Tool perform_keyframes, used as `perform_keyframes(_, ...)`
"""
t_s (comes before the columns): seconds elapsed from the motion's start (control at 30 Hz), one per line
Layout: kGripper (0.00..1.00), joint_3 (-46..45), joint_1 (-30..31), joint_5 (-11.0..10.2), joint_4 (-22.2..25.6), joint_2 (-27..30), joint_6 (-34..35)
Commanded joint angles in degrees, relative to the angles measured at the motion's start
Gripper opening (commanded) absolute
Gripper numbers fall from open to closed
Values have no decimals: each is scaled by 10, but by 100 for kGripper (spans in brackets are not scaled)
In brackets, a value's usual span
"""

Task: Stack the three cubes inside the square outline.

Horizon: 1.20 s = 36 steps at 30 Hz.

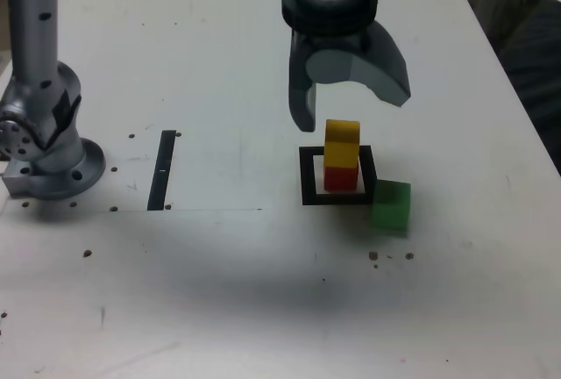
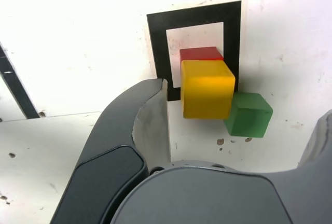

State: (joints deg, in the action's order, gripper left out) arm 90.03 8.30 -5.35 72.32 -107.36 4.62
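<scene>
Grey, smooth, curved shells form the claw point(image 1: 351, 103); its two jaws stand wide apart w/ nothing between them, hanging just above the yellow cube point(image 1: 342, 144) and touching no block in either view. Yellow cube sits on the red cube point(image 1: 341, 177), a two-high stack, top one slightly offset in the wrist view. Red cube rests inside the square outline point(image 1: 307, 177), a thick matte black frame w/ white centre, flat on the desk point(image 1: 263, 291). Green cube point(image 1: 391, 206) lies on the desk at the outline's corner on the exterior view's right, just beside the stack. All three cubes are solid-coloured w/ crisp edges and a slight sheen. Desk is white, scuffed, w/ small dark specks. A narrow black strip point(image 1: 163, 170) lies well apart, towards the exterior view's left.
</scene>
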Motion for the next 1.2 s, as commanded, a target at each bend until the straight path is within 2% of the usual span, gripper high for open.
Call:
perform_keyframes(0.0,99,21,11,-11,21,4,12)
perform_keyframes(0.17,100,58,32,-18,42,-1,22)
perform_keyframes(0.67,100,135,89,-5,65,-55,23)
perform_keyframes(1.17,99,154,94,24,72,-122,22)
